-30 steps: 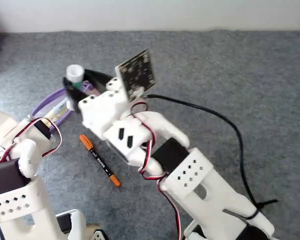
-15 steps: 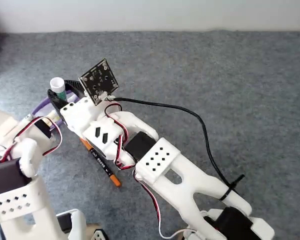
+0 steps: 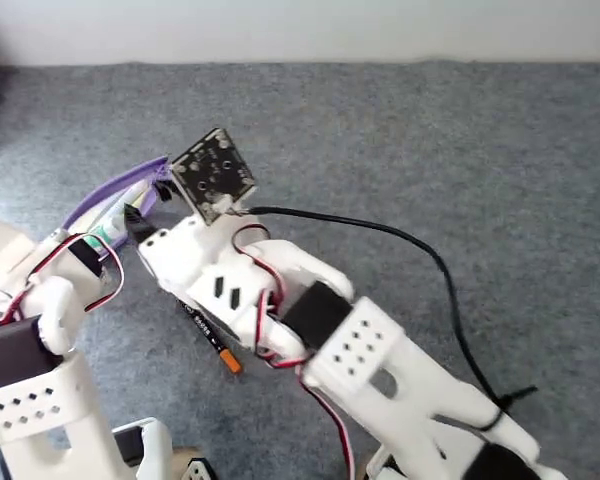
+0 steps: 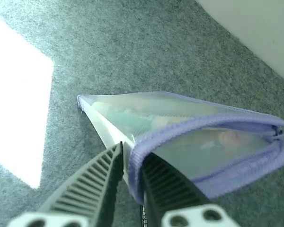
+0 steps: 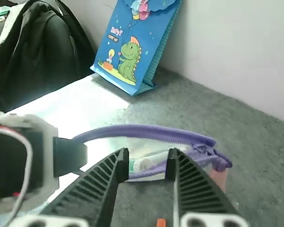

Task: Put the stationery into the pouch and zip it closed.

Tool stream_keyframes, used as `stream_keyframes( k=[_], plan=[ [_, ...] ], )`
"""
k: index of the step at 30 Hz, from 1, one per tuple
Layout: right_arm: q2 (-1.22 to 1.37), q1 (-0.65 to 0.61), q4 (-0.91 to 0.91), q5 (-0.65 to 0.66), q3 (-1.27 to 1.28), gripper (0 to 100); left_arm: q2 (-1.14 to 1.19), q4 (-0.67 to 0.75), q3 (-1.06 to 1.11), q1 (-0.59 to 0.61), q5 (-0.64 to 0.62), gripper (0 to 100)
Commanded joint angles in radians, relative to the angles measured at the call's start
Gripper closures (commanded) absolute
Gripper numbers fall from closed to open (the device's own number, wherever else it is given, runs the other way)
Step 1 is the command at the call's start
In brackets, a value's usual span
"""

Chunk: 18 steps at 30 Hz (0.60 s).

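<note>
Left fingers (image 4: 92, 189) pinch pouch (image 4: 189, 137) rim, right fingers (image 5: 99, 182) spread empty just above its mouth, marker (image 3: 212, 340) on desk (image 3: 430, 150) beside pouch under right arm; risk: arm sweep yanks pouch from pinch or knocks marker away.

Pouch (image 3: 108, 208) lies far left, a tube (image 5: 144, 163) apparently inside; marker (image 3: 220, 350) sits nearer, under the right arm (image 3: 360, 350)

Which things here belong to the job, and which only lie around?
For the job:
- pouch, open
- glue stick, inside the pouch
- marker, on the table

Lying about:
- gift bag, by the wall
- backpack
</note>
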<state>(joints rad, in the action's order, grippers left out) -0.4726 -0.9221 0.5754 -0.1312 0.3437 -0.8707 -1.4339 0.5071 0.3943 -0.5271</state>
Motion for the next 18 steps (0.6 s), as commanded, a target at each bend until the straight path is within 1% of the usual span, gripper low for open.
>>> stream_keyframes(
  k=[1, 4, 7, 10, 13, 15, 18],
  plan=[
    [-0.090, 0.045, 0.173, -0.028, -0.011, 92.8, 0.011, 0.015, -0.004, 0.011, -0.012, 99],
    [-0.081, 0.087, 0.344, -0.072, -0.009, 93.9, 0.009, 0.031, -0.004, 0.083, -0.012, 99],
    [-0.024, 0.104, 0.443, -0.075, -0.009, 93.9, 0.011, 0.044, -0.004, 0.172, -0.012, 99],
    [0.068, 0.104, 0.490, -0.072, -0.012, 93.9, 0.011, 0.044, -0.002, 0.203, -0.012, 99],
    [0.186, 0.099, 0.490, -0.071, -0.023, 93.5, 0.009, 0.044, -0.005, 0.222, -0.012, 99],
    [0.269, 0.099, 0.498, -0.072, -0.061, 89.7, 0.011, 0.044, -0.013, 0.256, -0.012, 99],
    [0.395, 0.097, 0.512, -0.071, -0.152, 79.9, 0.011, 0.043, -0.025, 0.307, -0.037, 99]
  ],
)
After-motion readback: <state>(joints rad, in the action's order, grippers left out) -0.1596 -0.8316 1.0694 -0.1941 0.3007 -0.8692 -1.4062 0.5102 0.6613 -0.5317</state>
